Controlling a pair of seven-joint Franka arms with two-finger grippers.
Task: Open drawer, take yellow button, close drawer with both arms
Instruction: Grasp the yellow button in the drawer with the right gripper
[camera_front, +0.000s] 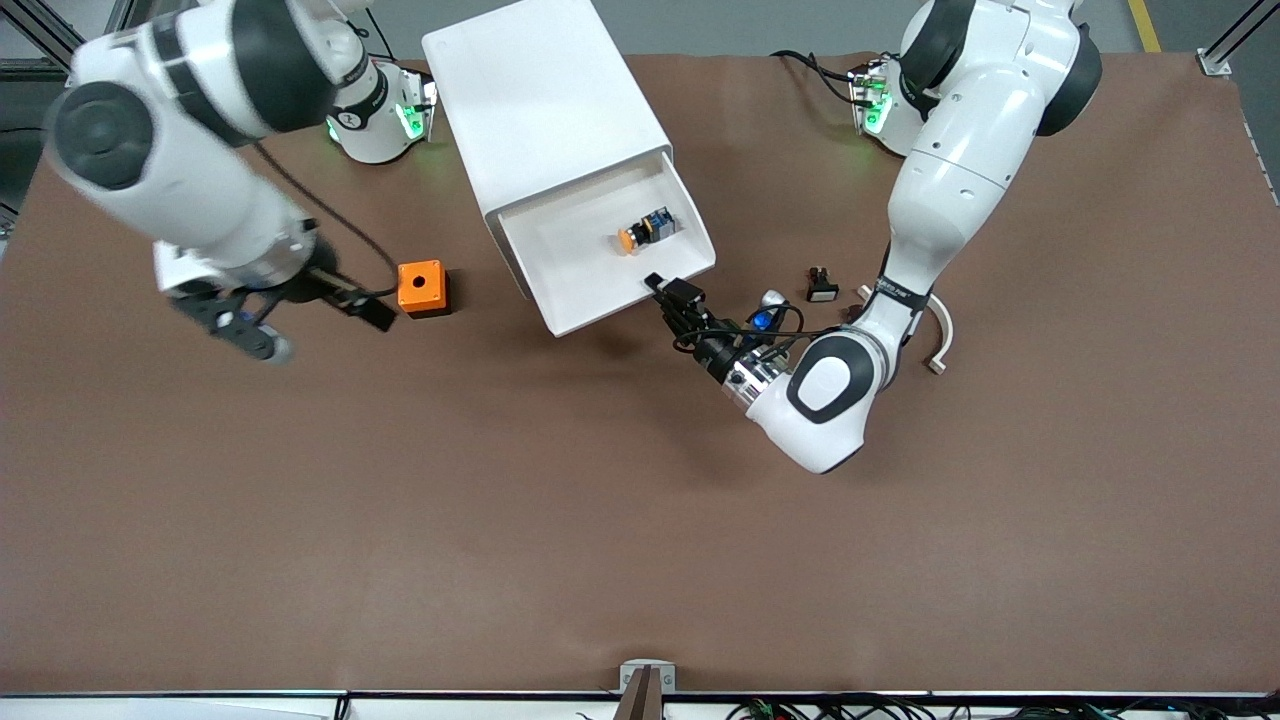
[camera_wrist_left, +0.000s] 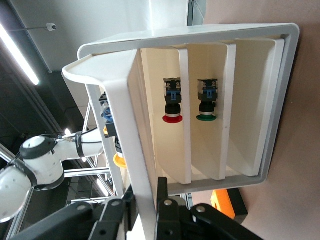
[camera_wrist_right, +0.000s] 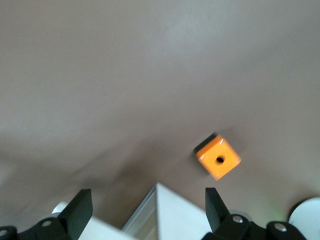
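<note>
A: Why is the left gripper (camera_front: 660, 288) sitting right at the lip of the drawer (camera_front: 570, 290)?

B: Its jaws are still narrow around the drawer's front wall. In the left wrist view the pale front panel (camera_wrist_left: 145, 165) runs straight between the two black fingers (camera_wrist_left: 167, 210), which are opening to let go; the drawer stays pulled out of the cabinet (camera_front: 545, 110) without them.

A: And the button?

B: The button (camera_front: 645, 230) lies on its side in the drawer's tray, just inside the wall the left jaws are letting go of, orange cap pointing toward the right arm's end of the bench (camera_front: 600, 520). With the drawer out this far it is exposed from above, which I take to be the point of the pull.

A: So the right gripper (camera_front: 240, 330) does the picking?

B: Likely. Its jaws stand wide with nothing between them, hanging over bare bench with the orange box (camera_front: 422, 287) just beside them. The right wrist view shows that box (camera_wrist_right: 218, 158) and a white corner (camera_wrist_right: 165, 210), probably the cabinet, ahead of the fingertips (camera_wrist_right: 80, 207). It is well apart from the button, so it must cross over the drawer first.

A: Anything near the left jaws to mind?

B: A small black part (camera_front: 821, 285) lies on the bench beside the left forearm, clear of the drawer.
</note>
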